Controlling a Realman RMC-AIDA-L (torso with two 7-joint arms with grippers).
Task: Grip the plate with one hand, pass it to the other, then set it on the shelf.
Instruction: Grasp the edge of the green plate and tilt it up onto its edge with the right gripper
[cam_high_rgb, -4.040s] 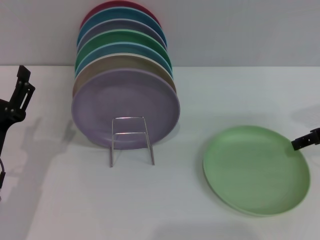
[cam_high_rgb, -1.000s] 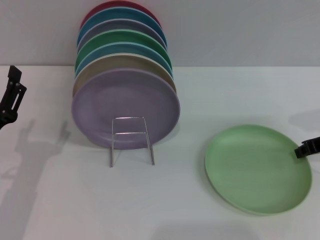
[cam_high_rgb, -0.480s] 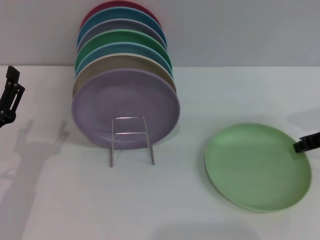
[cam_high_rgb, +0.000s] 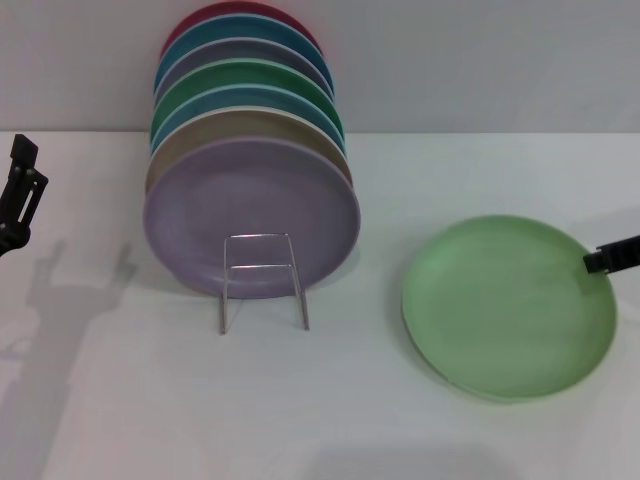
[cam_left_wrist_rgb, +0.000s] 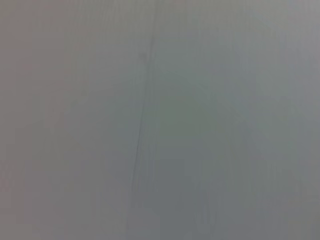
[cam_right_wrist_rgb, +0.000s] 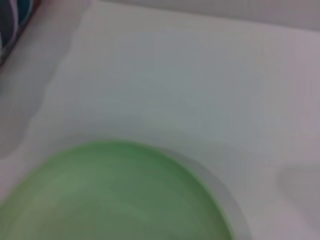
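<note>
The pastel-green plate (cam_high_rgb: 508, 305) is at the right of the white table, with its right rim raised a little and a shadow under its near-left edge. My right gripper (cam_high_rgb: 608, 258) comes in from the right edge and is shut on the plate's right rim. The plate fills the lower part of the right wrist view (cam_right_wrist_rgb: 115, 195). The silver wire shelf (cam_high_rgb: 262, 280) stands left of centre with its upright loop in front. My left gripper (cam_high_rgb: 20, 190) hangs at the far left edge, far from the plate. The left wrist view shows only a blank grey surface.
A row of several coloured plates stands on edge in the shelf, with a lilac plate (cam_high_rgb: 250, 215) at the front and an emerald-green one (cam_high_rgb: 250, 80) further back. A grey wall rises behind the table. Bare table (cam_high_rgb: 330, 400) lies between shelf and plate.
The plate has shifted up and slightly left in the head view, tilting as its right rim rose with my right gripper. My left gripper has drifted slightly toward the left edge.
</note>
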